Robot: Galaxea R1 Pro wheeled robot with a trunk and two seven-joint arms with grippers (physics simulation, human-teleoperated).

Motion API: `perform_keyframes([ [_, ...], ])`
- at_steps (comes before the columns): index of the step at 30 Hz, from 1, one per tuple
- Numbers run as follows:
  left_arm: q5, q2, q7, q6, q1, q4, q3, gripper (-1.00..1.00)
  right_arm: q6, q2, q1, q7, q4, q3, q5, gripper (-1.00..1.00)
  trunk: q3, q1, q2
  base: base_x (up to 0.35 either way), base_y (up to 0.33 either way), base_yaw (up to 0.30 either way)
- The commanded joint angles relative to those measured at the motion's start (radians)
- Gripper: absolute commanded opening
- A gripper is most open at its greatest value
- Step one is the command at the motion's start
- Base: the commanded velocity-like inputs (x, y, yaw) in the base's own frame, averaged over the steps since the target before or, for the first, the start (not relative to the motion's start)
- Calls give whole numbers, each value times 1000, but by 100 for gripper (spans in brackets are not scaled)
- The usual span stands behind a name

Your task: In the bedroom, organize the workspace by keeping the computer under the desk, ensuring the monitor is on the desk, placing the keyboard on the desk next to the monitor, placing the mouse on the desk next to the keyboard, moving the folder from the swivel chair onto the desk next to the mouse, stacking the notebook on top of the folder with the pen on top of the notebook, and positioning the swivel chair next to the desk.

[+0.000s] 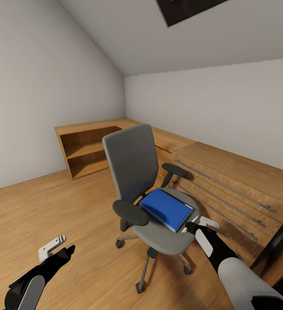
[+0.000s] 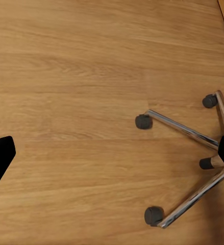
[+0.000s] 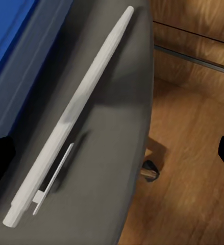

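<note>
- The swivel chair [image 1: 152,193] stands on the wood floor [image 1: 55,206] in the middle of the head view, its grey back toward the far corner; black armrests on either side of the seat; chrome star base and castors below.
- The folder [image 1: 166,208], bright blue, lies flat on the seat, turned at an angle, one corner toward the seat's front edge.
- The pen [image 3: 73,112], slim and white with a clip, lies on the grey seat just beside the folder's edge, roughly parallel to it in the right wrist view; it rests apart from the folder with a strip of seat between.
- The right gripper [image 1: 198,224] hovers at the seat's edge on the robot's right, just beside the folder's near corner; its fingers are spread wide, the dark tips at opposite edges of the right wrist view with the pen between them; nothing is held.
- The left gripper [image 1: 57,249] hangs low over bare floor, well apart from the chair; its fingers are spread wide and hold nothing; in the left wrist view the chrome legs and black castors [image 2: 143,121] of the chair base lie off to the right.
- Low light-wood cabinets [image 1: 227,181] run along the walls behind and to the right of the chair; long metal handle bars on the nearer fronts; an open shelf unit [image 1: 87,153] at the far left end.
</note>
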Motion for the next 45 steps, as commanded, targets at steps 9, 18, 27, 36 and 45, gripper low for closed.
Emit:
perform_keyframes([
  [9, 11, 0, 9, 3, -1, -1, 0, 100, 5, 0, 0, -5, -2, 0, -6, 100, -1, 0, 0, 0, 0, 23],
  [18, 11, 0, 9, 3, -1, -1, 0, 100, 5, 0, 0, -5, -2, 0, -6, 100, -1, 0, 0, 0, 0, 59],
  [27, 11, 0, 9, 3, -1, -1, 0, 100, 5, 0, 0, -5, -1, 0, -6, 100, -1, 0, 0, 0, 0, 2],
  [36, 10, -1, 9, 2, -1, -1, -1, 100, 3, 0, 0, -4, 1, 0, -6, 100, -10, 11, -21, 0, 0, 0],
  [45, 11, -1, 9, 4, -1, -1, -3, 100, 5, 0, 0, -5, 1, 0, -6, 100, -10, 11, -21, 0, 0, 0],
])
